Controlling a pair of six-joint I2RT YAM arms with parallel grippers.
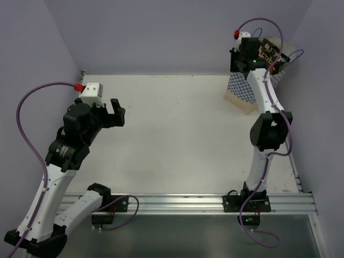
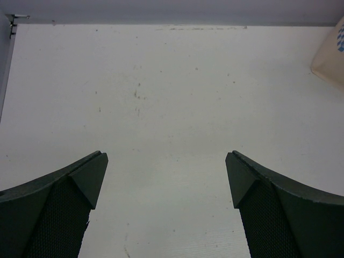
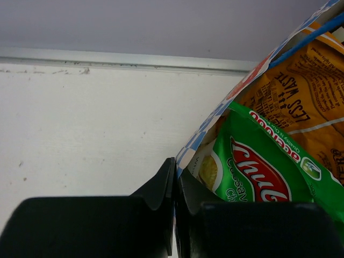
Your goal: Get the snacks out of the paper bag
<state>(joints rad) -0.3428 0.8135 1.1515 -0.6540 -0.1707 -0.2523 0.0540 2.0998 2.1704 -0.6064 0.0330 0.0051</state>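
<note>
The paper bag [image 1: 242,88] is at the far right of the table, tipped, with its tan base toward the table's middle. My right gripper [image 1: 244,56] is at its top. In the right wrist view the right gripper [image 3: 175,166] is shut on the bag's blue-and-white checkered edge [image 3: 215,115]. Inside the bag lie the green-and-white chip bag [image 3: 258,166] and, behind it, the orange packet [image 3: 301,91]. Something dark brown [image 1: 267,54] shows at the bag's mouth. My left gripper [image 1: 115,113] is open and empty over the table's left side, far from the bag [image 2: 330,59].
The lilac back wall and a metal strip [image 3: 134,59] run just behind the bag. The right wall stands close to the bag's right side. A metal rail [image 1: 188,203] runs along the table's near edge. A blue cord handle [image 3: 317,33] crosses the orange packet.
</note>
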